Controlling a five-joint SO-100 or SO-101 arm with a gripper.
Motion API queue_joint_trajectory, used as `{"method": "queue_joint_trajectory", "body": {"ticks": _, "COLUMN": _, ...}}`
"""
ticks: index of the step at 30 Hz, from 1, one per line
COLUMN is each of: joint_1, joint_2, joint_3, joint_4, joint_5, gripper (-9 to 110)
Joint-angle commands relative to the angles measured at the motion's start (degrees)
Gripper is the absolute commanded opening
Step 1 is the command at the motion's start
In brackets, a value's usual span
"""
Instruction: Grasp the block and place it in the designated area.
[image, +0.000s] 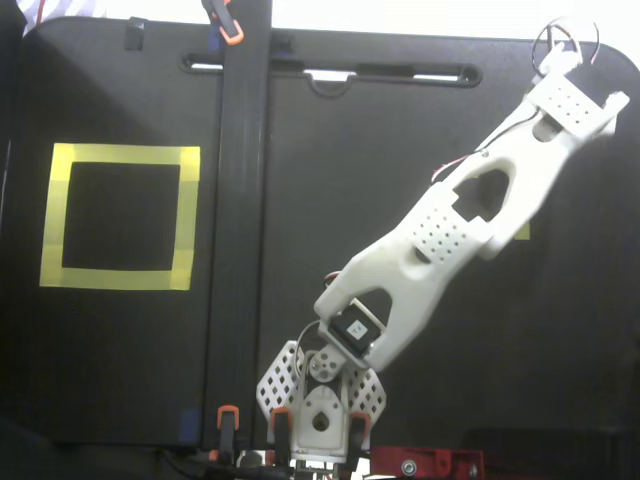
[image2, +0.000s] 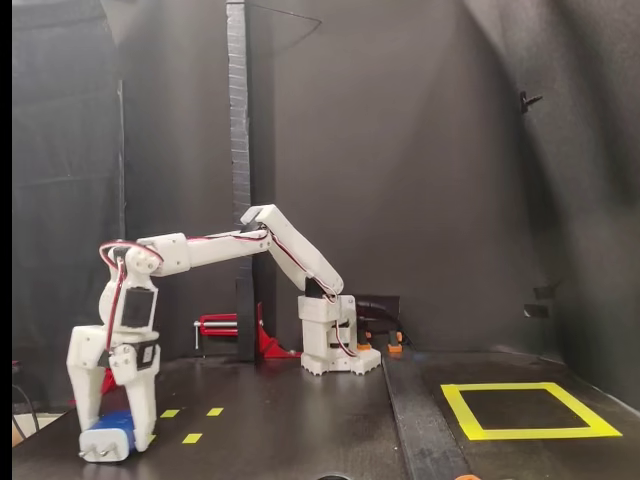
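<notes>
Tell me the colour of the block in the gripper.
Dark blue, best seen in the side fixed view, where the block sits between the gripper fingers.

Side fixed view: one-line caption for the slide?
White arm reaches down, its gripper closed around the blue block by small yellow tape squares; large yellow square waits empty.
</notes>
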Motion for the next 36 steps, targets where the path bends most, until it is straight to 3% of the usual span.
{"method": "queue_joint_trajectory", "body": {"ticks": 1, "joint_1": -0.62, "joint_2": 6.06, "joint_3": -3.25, "joint_4": 2.37, "joint_5": 0.79, "gripper": 20}}
{"method": "queue_joint_trajectory", "body": {"ticks": 36, "joint_1": -2.02, "joint_2": 23.38, "joint_3": -2.55, "joint_4": 17.67, "joint_5": 3.43, "gripper": 20}}
